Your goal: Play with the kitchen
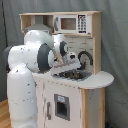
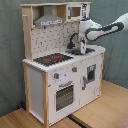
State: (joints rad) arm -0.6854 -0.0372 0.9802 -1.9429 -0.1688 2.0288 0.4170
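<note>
- The kitchen (image 2: 60, 75) stands upright on a light-wood floor (image 2: 100, 112), before a grey curtain (image 2: 12, 50) in both exterior views.
- My end effector (image 2: 83, 48) reaches down over the kitchen's grey sink (image 2: 80, 51), at the worktop end toward the second exterior view's right.
- The black tap (image 2: 75, 39) curves just beside my end effector; the black-red hob (image 2: 52, 59) lies well apart, toward the second exterior view's left.
- In the first exterior view my white arm (image 1: 35, 57) crowds the kitchen (image 1: 82, 97) from the first exterior view's left, end effector (image 1: 70, 67) low over the sink (image 1: 75, 75).
- Whether my end effector is spread or closed, or has hold of anything, I cannot tell.
</note>
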